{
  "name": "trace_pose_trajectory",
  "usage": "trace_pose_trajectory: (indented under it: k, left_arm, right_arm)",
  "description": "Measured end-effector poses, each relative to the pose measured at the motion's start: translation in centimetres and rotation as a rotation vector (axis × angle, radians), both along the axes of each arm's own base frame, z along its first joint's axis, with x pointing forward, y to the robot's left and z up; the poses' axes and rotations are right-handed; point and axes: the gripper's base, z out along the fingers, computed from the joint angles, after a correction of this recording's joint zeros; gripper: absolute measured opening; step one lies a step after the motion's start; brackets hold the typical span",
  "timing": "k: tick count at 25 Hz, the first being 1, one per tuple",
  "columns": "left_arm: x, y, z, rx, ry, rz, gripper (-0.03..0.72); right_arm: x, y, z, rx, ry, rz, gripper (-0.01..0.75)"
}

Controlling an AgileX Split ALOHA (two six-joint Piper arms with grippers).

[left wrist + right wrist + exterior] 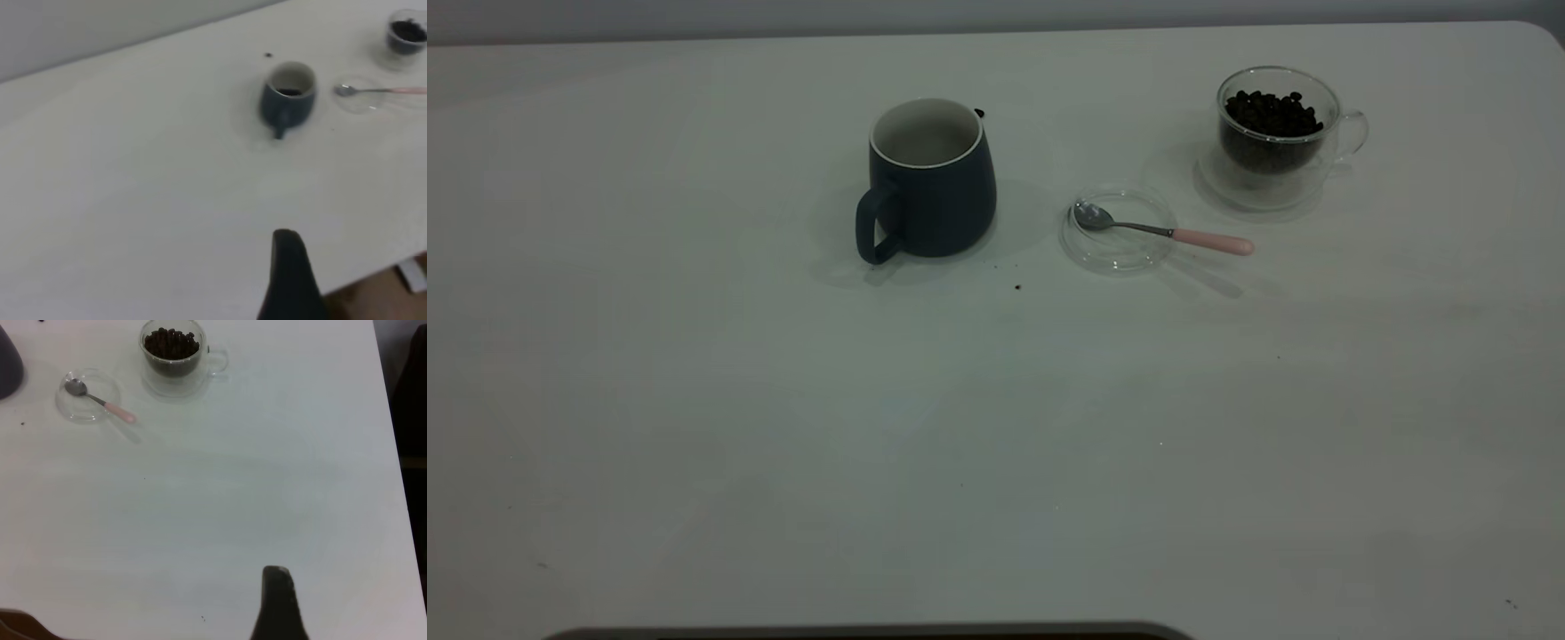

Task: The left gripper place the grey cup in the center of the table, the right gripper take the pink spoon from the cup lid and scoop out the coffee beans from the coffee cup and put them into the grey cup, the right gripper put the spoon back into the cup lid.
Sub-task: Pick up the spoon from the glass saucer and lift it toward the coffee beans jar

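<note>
While no arm appeared in the exterior view, the grey cup stood upright near the middle of the table, with its handle turned to the front left. Just beside it lay the cup lid, and the pink spoon rested in it, bowl inside and handle over the rim. Further right stood the coffee cup, full of coffee beans.

From the left wrist, one dark finger of the left gripper was seen, well apart from the grey cup ahead of it; something dark lay inside the cup. I cannot tell if this gripper was open or closed.

From the right wrist, one finger of the right gripper was seen, far from the spoon and the coffee cup. Its state also cannot be told.
</note>
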Motion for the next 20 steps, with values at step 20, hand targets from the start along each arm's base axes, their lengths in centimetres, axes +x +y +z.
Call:
trace_pose_trajectory:
  k: [20]
  left_arm:
    - [-0.6, -0.2, -10.1, 0.006, 0.128, 0.35, 0.567]
  right_arm:
    - [0.0, 0.0, 0.0, 0.0, 0.0, 0.0, 0.589]
